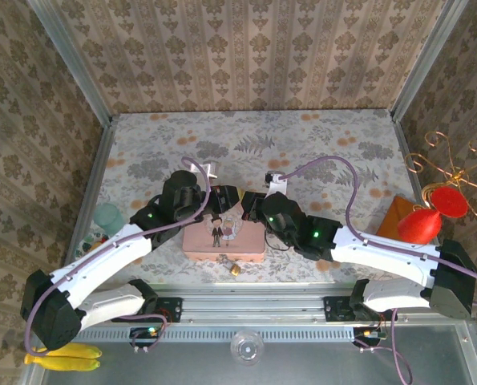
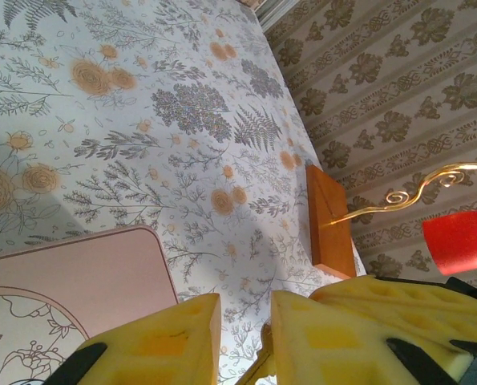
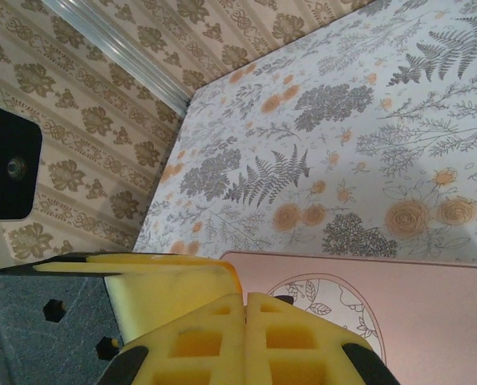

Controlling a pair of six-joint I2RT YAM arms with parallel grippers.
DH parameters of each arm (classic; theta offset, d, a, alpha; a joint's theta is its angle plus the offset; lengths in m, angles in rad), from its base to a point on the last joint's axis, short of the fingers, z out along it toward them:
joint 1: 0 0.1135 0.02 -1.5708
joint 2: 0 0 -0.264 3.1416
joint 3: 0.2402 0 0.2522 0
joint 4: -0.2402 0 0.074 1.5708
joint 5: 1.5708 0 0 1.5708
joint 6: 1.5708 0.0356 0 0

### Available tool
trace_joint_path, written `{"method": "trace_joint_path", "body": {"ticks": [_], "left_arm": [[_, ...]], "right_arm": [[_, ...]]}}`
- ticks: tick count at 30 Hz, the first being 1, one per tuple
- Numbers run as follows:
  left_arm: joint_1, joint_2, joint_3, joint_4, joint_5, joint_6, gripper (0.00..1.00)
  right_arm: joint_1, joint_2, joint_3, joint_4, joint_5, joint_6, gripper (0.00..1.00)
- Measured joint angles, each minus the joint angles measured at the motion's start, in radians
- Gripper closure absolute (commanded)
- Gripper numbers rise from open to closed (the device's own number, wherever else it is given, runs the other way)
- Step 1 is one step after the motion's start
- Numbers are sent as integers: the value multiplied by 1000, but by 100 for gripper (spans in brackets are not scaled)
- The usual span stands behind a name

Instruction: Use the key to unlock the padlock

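The tiny brass padlock [image 1: 235, 270] lies on the table just in front of the pink picture tin [image 1: 222, 241], apart from both grippers. My left gripper [image 1: 224, 199] hovers over the tin's far edge, and in its wrist view the left gripper [image 2: 244, 311] has its yellow fingers apart. A slim metal piece [image 2: 264, 353], tinted gold and probably the key, rests along the inner face of the right-hand finger. My right gripper [image 1: 254, 210] sits close beside it. Over the tin's [image 3: 430, 313] corner, the right gripper [image 3: 245, 298] has its pads pressed together. Anything between them is hidden.
An orange block [image 1: 398, 216] and a red ornament on gold wire [image 1: 430, 218] stand at the right; the left wrist view shows the block [image 2: 330, 220]. A teal glass [image 1: 106, 215] stands at the left wall. Bananas [image 1: 62, 358] lie below the rail.
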Motion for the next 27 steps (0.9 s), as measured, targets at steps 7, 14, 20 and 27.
{"method": "trace_joint_path", "body": {"ticks": [7,14,20,27], "left_arm": [[4,-29,-5,8,-5,-39,48],[10,-130,-89,82,-30,-209,42],[10,-131,-100,118,-43,-303,46],[10,-122,-100,161,-48,-352,57]], "right_arm": [[0,0,0,1,21,0,100],[0,-26,-27,77,46,0,100],[0,-26,-28,148,49,1,100],[0,-7,-28,209,48,8,100]]}}
